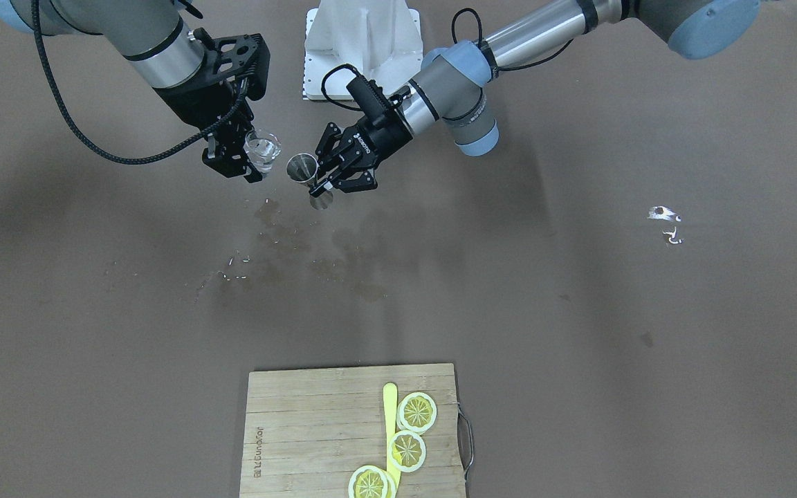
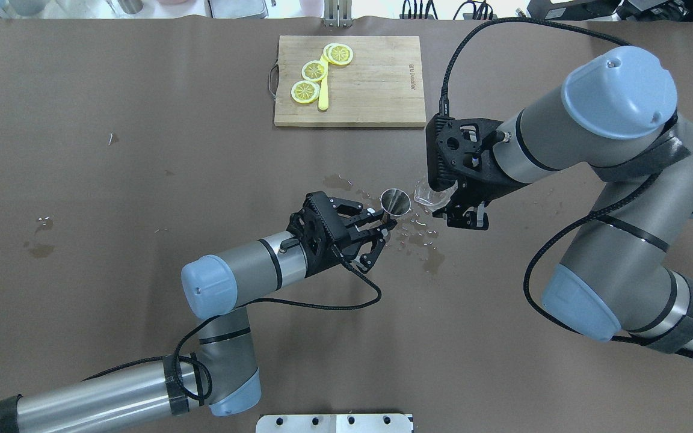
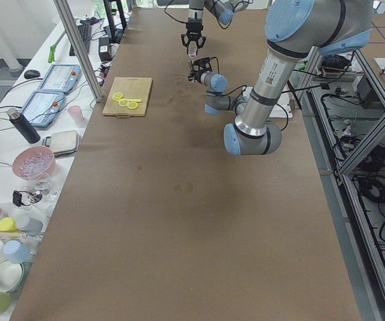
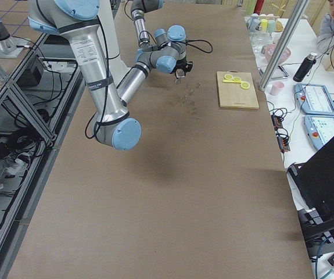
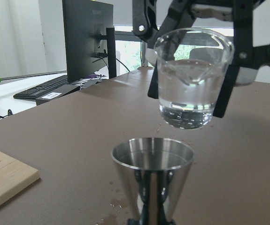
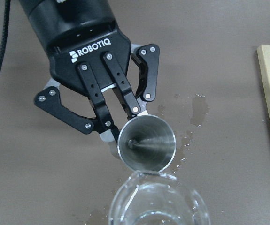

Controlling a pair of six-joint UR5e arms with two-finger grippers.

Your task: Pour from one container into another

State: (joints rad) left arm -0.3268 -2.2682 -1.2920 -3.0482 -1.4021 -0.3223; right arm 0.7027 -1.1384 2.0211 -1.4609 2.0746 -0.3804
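A steel jigger [image 2: 396, 201] is held upright above the table, with my left gripper [image 2: 386, 220] shut on its narrow waist. The same jigger [image 1: 301, 168] and left gripper [image 1: 322, 185] appear in the front view. A clear cup [image 2: 431, 193] partly filled with water hangs just beside and above the jigger's rim, my right gripper [image 2: 450, 205] shut on it. In the left wrist view the cup [image 5: 192, 77] hovers upright over the jigger [image 5: 152, 176]. In the right wrist view the cup's rim [image 6: 157, 202] lies next to the empty jigger [image 6: 147, 143].
Wet patches and droplets [image 2: 421, 237] lie on the brown table under the grippers. A wooden cutting board [image 2: 376, 84] holds lemon slices [image 2: 314, 70] and a yellow knife at the far side. Small white scraps [image 1: 665, 216] lie toward the robot's left.
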